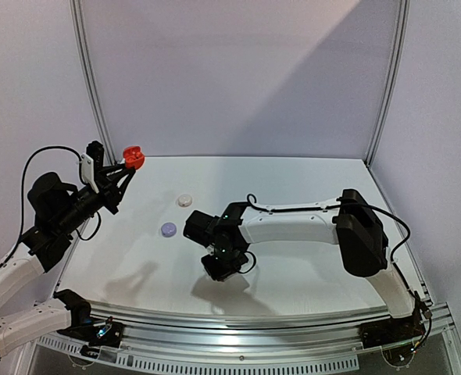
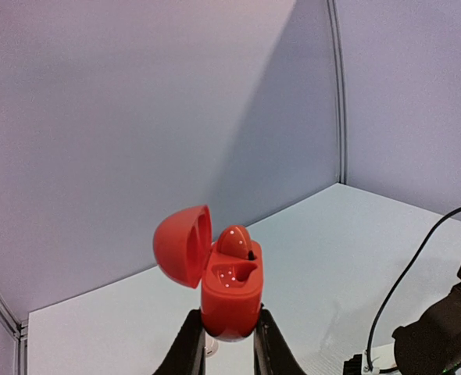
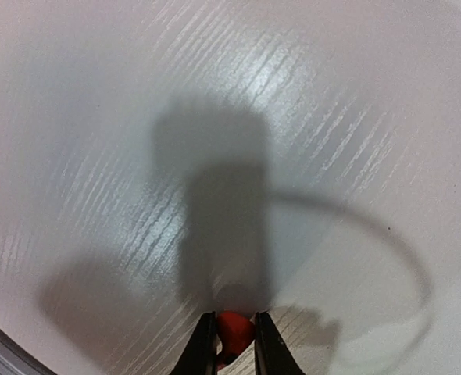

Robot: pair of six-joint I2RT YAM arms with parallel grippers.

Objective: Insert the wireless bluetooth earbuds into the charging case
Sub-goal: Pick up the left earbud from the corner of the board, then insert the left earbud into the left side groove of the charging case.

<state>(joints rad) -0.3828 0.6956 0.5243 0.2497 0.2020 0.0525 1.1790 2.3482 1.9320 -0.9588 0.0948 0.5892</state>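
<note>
While the left gripper (image 2: 229, 319) is clamping the glossy red charging case (image 2: 230, 293) by its rounded base, its domed lid is hanging open and one red earbud (image 2: 234, 241) is sitting in a well. Only the right wrist view is showing the right gripper (image 3: 234, 320) pinching a second red earbud (image 3: 232, 332) above the streaky white table (image 3: 293, 117). The top view is adding a round white case (image 1: 184, 201) and a lavender case (image 1: 168, 229).

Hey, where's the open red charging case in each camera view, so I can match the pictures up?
Top external: upper left, the red charging case held in the left hand.
Left wrist: bottom centre, lid open, between that hand's fingers.
Right wrist: not in it; only a small red earbud in the right hand.
Shared landmark: the white table.
</note>
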